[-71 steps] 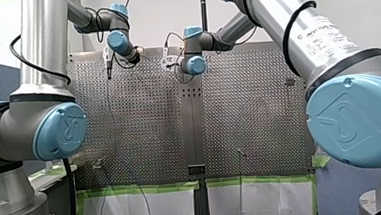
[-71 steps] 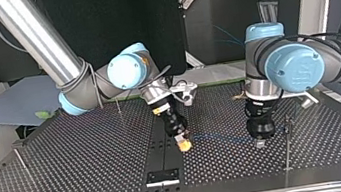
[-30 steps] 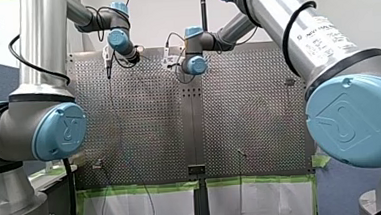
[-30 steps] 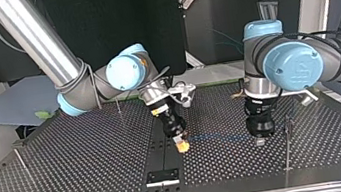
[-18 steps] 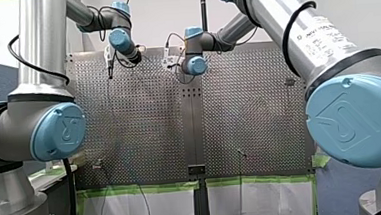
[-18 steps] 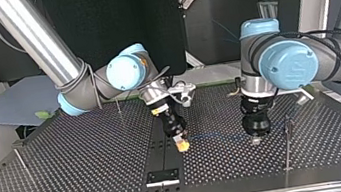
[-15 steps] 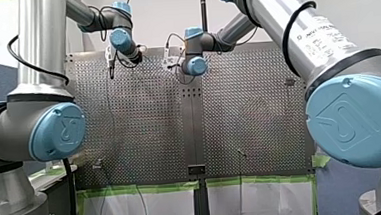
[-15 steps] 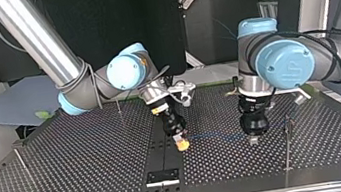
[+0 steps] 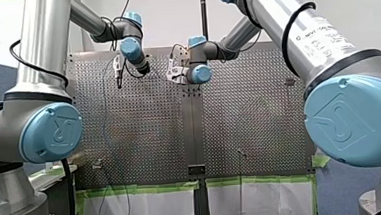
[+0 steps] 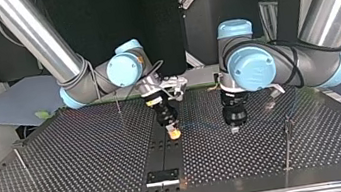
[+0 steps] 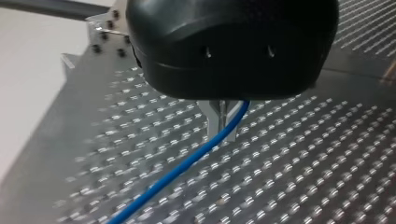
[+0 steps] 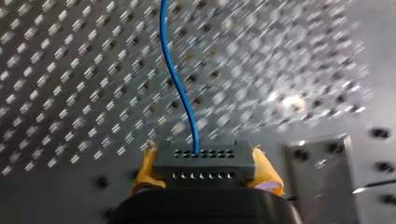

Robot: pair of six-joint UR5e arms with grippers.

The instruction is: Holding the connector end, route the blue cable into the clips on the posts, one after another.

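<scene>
- Right gripper: yellow pads are clamped on the sides of the black connector. The blue cable leaves the connector's face and runs ahead over the holes.
- Left gripper: metal fingers are pressed together on the blue cable, which trails away beneath it.
- Clearance, top view: both grippers are set low near the table's middle, with the cable strung between them. One post stands well apart at the right, a second post by the left edge.
- Surface: perforated table, metal; dark backdrop behind the arms.
</scene>
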